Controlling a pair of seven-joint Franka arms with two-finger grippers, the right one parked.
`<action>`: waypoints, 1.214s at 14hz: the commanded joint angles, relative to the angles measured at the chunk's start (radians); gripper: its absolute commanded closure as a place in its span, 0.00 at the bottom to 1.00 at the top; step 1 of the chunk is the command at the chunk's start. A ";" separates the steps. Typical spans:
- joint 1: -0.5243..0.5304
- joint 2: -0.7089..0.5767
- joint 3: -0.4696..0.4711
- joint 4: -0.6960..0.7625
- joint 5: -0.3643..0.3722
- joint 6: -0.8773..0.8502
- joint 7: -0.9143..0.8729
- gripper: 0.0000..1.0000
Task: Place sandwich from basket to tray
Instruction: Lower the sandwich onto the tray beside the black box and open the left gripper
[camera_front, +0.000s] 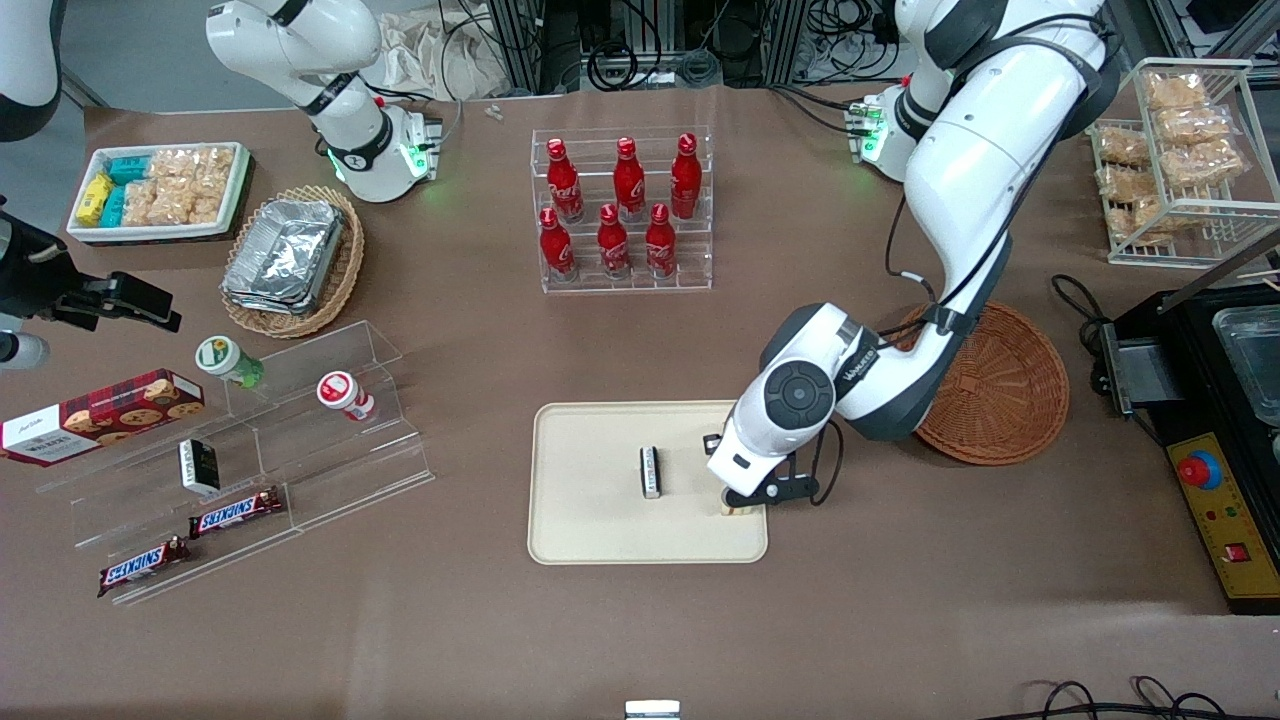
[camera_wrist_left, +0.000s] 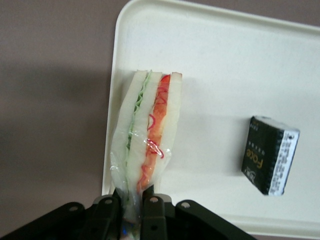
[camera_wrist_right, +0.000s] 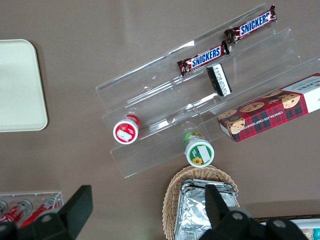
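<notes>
Where gripped, sandwich (camera_wrist_left: 147, 137) end claw-hidden (camera_wrist_left: 131, 212).

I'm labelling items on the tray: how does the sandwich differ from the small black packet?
The sandwich is a pale wedge with red and green filling in clear wrap; the black packet is a dark printed block. The sandwich is longer and sits at the tray edge, pinched by the tool; the packet lies free, nearer the middle. Both are over the tray.
</notes>
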 joint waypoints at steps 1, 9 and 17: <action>-0.019 0.058 0.000 0.073 0.060 -0.003 -0.052 1.00; -0.048 0.055 0.006 0.070 0.189 0.013 -0.123 0.00; 0.013 -0.111 -0.003 0.067 0.065 -0.174 -0.123 0.00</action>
